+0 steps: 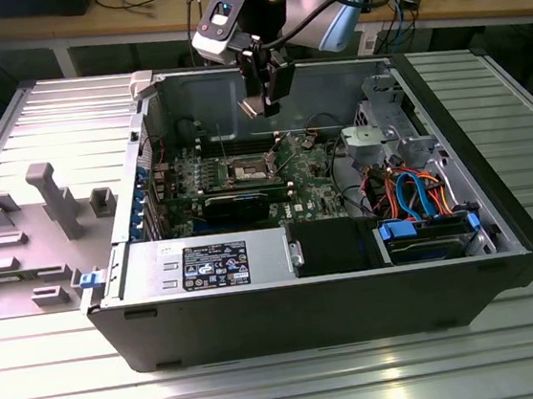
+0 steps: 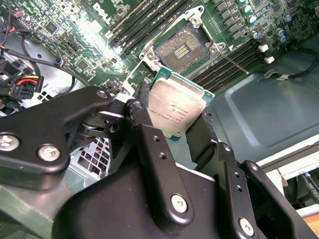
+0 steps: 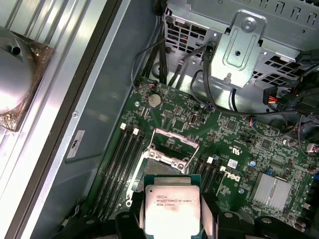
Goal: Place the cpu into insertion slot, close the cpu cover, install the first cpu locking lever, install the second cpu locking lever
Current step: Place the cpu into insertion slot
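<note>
My gripper (image 1: 263,96) hangs above the open computer case, shut on the cpu (image 1: 254,107), a flat square chip with a dull silver top. In both wrist views the cpu (image 2: 177,107) (image 3: 172,208) sits pinched by its edges between the black fingers (image 2: 145,127). Well below it lies the insertion slot (image 1: 249,171) (image 2: 182,49) (image 3: 166,164), a square socket with a dark centre on the green board, uncovered. The cpu cover (image 3: 175,141) stands raised at the socket's far side. A thin locking lever (image 2: 234,62) sticks out beside the socket.
A black expansion card (image 1: 238,206) lies near the socket, with memory slots (image 3: 122,164) alongside. A silver power supply (image 1: 206,264) and a drive cage (image 1: 385,138) with orange and blue cables (image 1: 420,192) fill the case. A grey fixture (image 1: 30,236) stands at the exterior view's left.
</note>
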Robot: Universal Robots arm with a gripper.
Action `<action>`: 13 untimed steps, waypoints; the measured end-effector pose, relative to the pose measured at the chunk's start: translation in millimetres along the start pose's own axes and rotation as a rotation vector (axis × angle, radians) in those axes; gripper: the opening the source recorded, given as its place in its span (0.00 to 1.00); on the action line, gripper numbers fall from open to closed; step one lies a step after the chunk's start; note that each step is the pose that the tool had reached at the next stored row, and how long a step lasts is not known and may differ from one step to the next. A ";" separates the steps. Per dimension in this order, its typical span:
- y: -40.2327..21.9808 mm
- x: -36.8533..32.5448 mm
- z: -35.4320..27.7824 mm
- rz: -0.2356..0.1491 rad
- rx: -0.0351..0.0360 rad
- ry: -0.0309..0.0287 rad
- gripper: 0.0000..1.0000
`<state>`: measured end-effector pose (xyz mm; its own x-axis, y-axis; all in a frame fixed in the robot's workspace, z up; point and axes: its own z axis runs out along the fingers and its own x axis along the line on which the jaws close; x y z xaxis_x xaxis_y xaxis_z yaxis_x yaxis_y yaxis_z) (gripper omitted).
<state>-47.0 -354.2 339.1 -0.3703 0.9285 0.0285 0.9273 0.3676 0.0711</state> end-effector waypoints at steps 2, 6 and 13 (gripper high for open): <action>0.0 0.0 0.6 0.020 -0.0008 -0.0013 0.54; -0.2 -0.1 2.9 0.086 -0.0024 -0.0062 0.54; -0.4 -0.1 5.1 0.161 -0.0034 -0.0111 0.54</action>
<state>-47.0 -354.1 333.9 -0.2163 0.9759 0.0288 0.9744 0.2139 0.0699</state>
